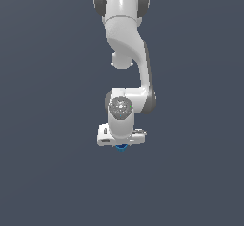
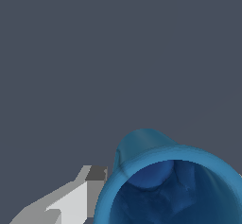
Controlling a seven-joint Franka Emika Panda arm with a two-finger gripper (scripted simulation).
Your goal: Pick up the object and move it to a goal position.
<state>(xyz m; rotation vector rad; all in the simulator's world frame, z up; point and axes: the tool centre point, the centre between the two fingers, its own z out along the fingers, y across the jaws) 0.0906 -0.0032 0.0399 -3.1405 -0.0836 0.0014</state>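
The object is a small bright-blue cup (image 1: 121, 147) that peeks out from under the white gripper (image 1: 121, 143) in the exterior view, below the arm's wrist. In the wrist view the cup (image 2: 165, 180) is very close and fills the lower right of the picture, its darker hollow facing the camera. One white and grey finger (image 2: 75, 202) lies against the cup's outer wall. The other finger is hidden behind the cup. The gripper looks shut on the cup.
A plain dark grey-blue surface (image 1: 47, 172) lies all around the arm in both views. The white arm (image 1: 126, 39) reaches from the exterior view's top down to the middle. No goal marker shows.
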